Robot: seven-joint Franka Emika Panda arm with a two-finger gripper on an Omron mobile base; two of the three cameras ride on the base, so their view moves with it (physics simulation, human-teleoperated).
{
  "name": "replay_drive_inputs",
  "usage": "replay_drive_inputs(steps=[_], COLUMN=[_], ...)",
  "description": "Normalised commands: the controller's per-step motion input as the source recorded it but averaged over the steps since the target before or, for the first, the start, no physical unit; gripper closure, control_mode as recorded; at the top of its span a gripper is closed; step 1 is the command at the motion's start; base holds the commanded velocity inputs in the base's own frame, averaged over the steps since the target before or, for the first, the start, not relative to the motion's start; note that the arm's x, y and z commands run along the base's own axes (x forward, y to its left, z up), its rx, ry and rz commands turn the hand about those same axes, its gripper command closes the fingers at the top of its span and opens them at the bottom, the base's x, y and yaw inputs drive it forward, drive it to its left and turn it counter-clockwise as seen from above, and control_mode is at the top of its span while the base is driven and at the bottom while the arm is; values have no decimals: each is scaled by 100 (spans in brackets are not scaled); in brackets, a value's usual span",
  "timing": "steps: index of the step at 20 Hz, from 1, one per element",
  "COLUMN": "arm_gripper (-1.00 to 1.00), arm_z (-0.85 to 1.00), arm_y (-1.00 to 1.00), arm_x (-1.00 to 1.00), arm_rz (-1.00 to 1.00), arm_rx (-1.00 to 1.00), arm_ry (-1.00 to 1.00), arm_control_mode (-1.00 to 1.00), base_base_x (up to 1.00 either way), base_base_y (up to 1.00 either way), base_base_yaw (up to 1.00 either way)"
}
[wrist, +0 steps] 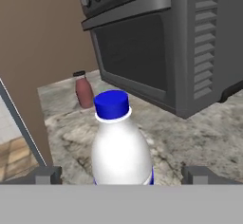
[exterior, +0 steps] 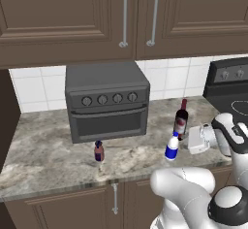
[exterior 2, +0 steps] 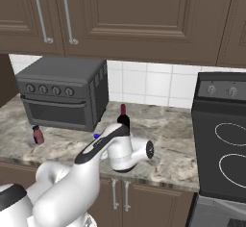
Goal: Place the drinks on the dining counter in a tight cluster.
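Gripper (wrist: pixel 121 174) at full spread, fingertips (wrist: pixel 47 174) either side of white bottle (wrist: pixel 121 152) w/ blue cap; no contact visible, nothing held. Bottle's lower body cut off by bottom of hand view, so base & label barely show. Left base view: white bottle (exterior: pixel 172 147) upright on stone counter (exterior: pixel 43 155) near front edge, hand's white body just right of it; finger tips hard to make out there. Right base view: arm covers nearly all of this bottle, only a blue speck (exterior 2: pixel 96 136) peeks past the forearm.

Wine bottle (exterior: pixel 181 119), dark w/ red-white label, stands just behind white bottle, further from front edge; right base view gives only its neck & shoulder (exterior 2: pixel 123 118) above the wrist. Small reddish-brown bottle (exterior: pixel 99 151) stands well left of both, in front of toaster oven (exterior: pixel 106 99), apart from it; seen also at left of right base view (exterior 2: pixel 37 134) & beyond the white bottle in hand view (wrist: pixel 84 90). Stove (exterior 2: pixel 223 139) at right, partly cut by frame edge. Dining counter: cannot tell where it lies
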Motion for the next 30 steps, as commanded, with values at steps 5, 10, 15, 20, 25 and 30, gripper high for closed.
replay_drive_inputs(steps=[5,10,15,20,25,30], arm_gripper=[-100,-100,-100,-100,-100,-100], arm_z=[-9,0,0,0,0,0], arm_y=[0,0,8,12,12,12], arm_x=[9,0,0,0,0,0], arm_rz=[0,0,0,0,0,0], arm_rx=[0,0,0,0,0,0], arm_ry=[0,0,0,0,0,0], arm_control_mode=[-100,-100,-100,-100,-100,-100], base_base_x=[0,0,0,0,0,0], base_base_y=[0,0,0,0,0,0], base_base_yaw=[0,0,0,0,0,0])
